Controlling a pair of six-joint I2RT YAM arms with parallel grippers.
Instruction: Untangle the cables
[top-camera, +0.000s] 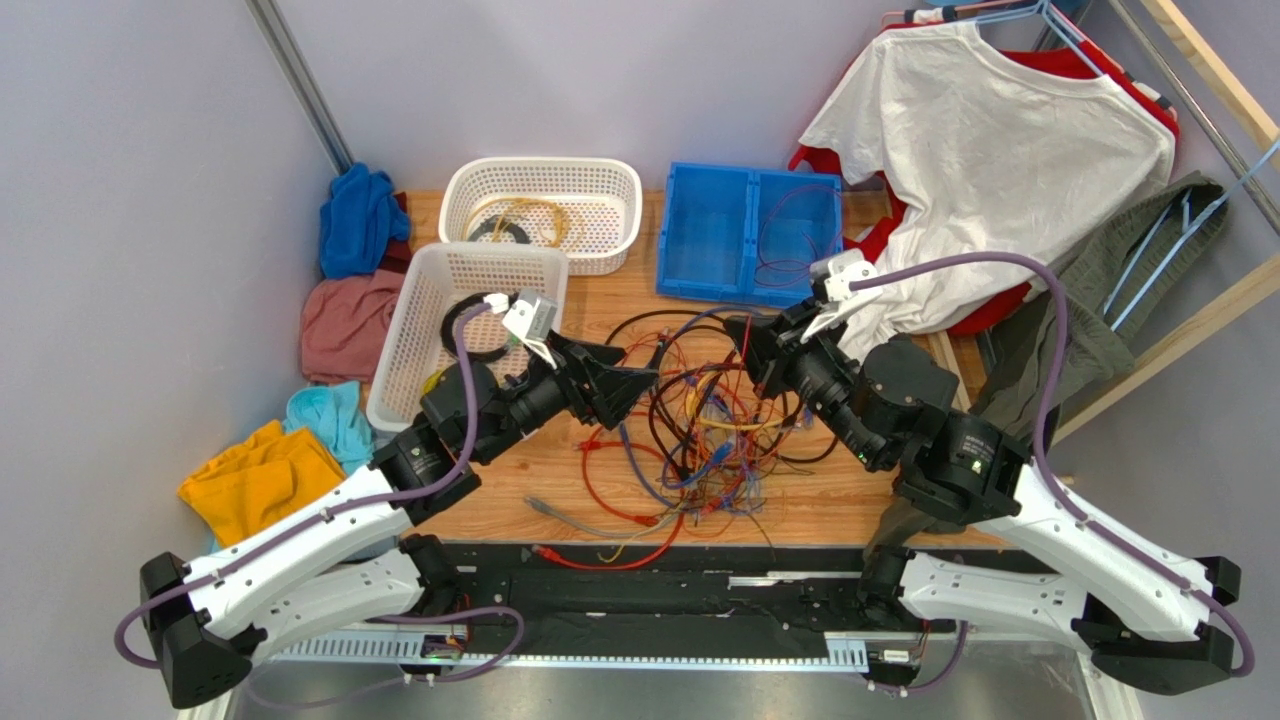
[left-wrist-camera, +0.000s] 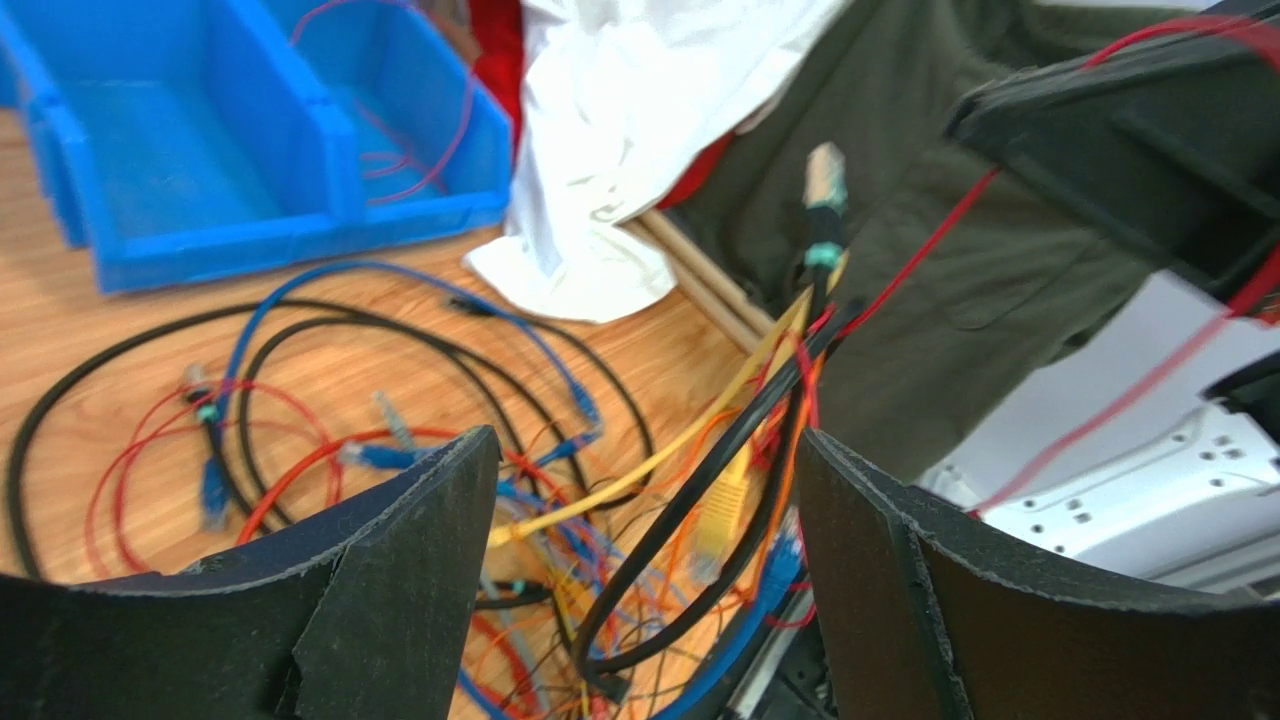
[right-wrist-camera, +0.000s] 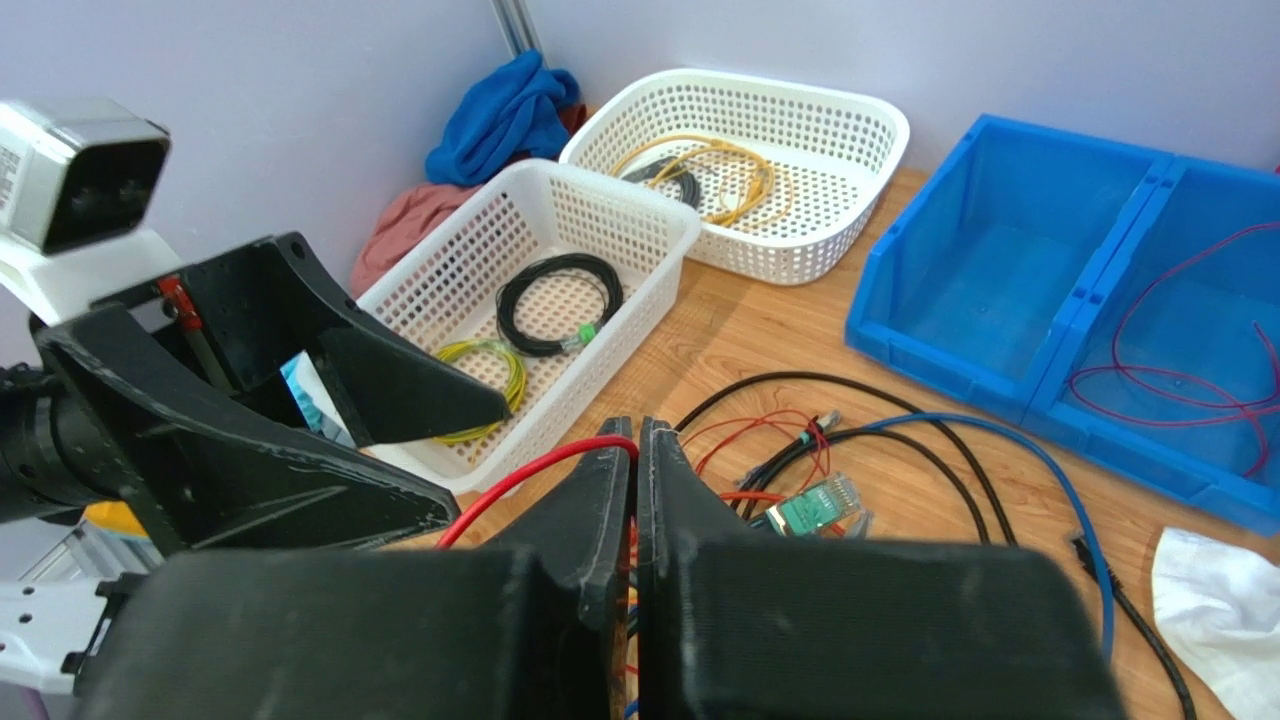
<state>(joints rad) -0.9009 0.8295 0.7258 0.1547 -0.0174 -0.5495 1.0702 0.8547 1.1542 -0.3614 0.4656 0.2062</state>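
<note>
On the worktop (top-camera: 842, 503) the cables (top-camera: 706, 428) lie knotted in the middle, some strands lifted. Our left hand (left-wrist-camera: 646, 450) is open short of several raised strands, so closing on them may grab too many. Our right hand (right-wrist-camera: 634, 438) is clamped on a red wire (right-wrist-camera: 519, 477), and pulling it could tighten the knot or drag the heap.

The cables (top-camera: 703, 435) lie mid-desk (top-camera: 842, 503), between the left pincer (top-camera: 646, 381) and the right pincer (top-camera: 747, 336). A twin bin (top-camera: 751, 225) sits behind them; left of it two baskets (top-camera: 409, 323), one before the other.
</note>
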